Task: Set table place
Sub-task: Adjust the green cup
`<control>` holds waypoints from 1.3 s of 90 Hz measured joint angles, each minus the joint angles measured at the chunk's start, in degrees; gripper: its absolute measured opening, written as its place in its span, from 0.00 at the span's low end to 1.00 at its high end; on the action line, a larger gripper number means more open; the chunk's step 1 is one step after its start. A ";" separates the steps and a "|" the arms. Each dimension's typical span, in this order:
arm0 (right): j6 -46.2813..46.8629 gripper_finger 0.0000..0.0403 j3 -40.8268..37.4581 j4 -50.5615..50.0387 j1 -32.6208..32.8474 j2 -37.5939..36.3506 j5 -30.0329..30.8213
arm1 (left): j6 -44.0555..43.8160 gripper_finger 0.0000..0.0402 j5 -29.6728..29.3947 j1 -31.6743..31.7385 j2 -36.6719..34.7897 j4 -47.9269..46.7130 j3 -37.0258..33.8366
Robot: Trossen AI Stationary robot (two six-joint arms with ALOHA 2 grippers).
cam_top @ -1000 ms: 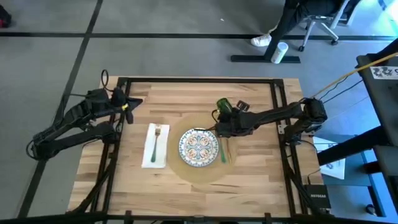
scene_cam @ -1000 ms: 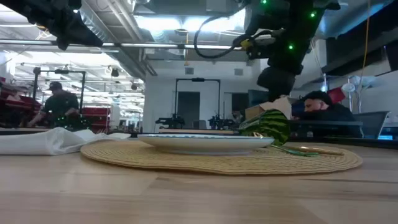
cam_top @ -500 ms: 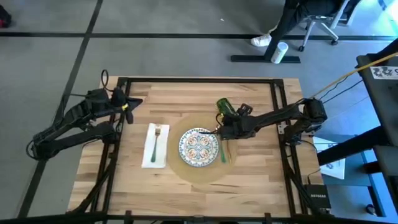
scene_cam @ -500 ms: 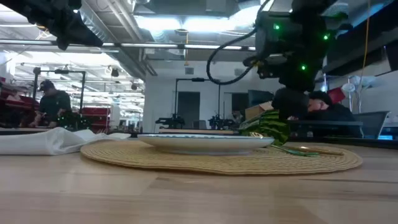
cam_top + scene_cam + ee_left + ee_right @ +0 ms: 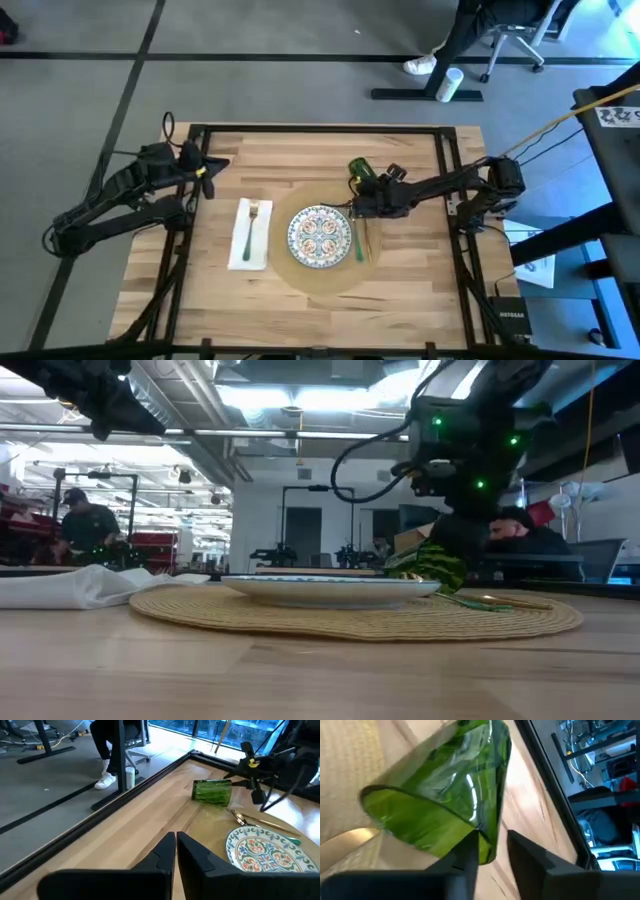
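my right gripper has slid closer, fingers slightly parted round the tipped green glass rim, upright next

High view: the right gripper covers part of the green glass, so contact cannot be judged. Right wrist view: the glass rim runs behind the fingers. Low view: the plate hides the far half of the placemat; the utensils are too small to identify.
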 joint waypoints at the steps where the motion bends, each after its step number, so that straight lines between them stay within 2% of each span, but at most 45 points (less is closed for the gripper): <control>1: 0.00 0.15 0.00 0.00 -0.03 0.00 0.01 | -0.01 0.00 0.00 0.00 0.00 0.00 0.00; 8: -0.02 0.05 0.00 0.00 -0.31 0.00 0.06 | 0.00 0.00 0.00 -0.02 0.01 0.00 0.00; 13: 0.00 0.02 0.00 0.00 -0.26 0.00 0.70 | 0.00 0.00 0.00 -0.02 0.00 0.00 0.00; 39: 0.59 0.01 0.10 -0.36 -0.15 -0.42 2.89 | 0.00 0.00 0.00 -0.01 0.01 0.00 0.00; 69: 0.80 0.00 7.07 -11.44 -0.13 -6.53 2.73 | 0.00 0.00 0.00 0.00 0.01 0.00 0.00; 77: 0.88 0.00 8.88 -14.97 -0.20 -8.92 -1.25 | 0.00 0.00 0.00 -0.02 0.00 0.00 0.00; 92: 3.57 0.00 10.99 -20.64 -0.20 -12.02 -14.06 | 0.00 0.00 0.00 0.00 0.00 0.00 0.00; 117: 5.59 0.00 16.66 -30.66 -0.31 -12.74 -29.01 | -0.01 0.00 0.00 0.00 0.02 0.02 0.00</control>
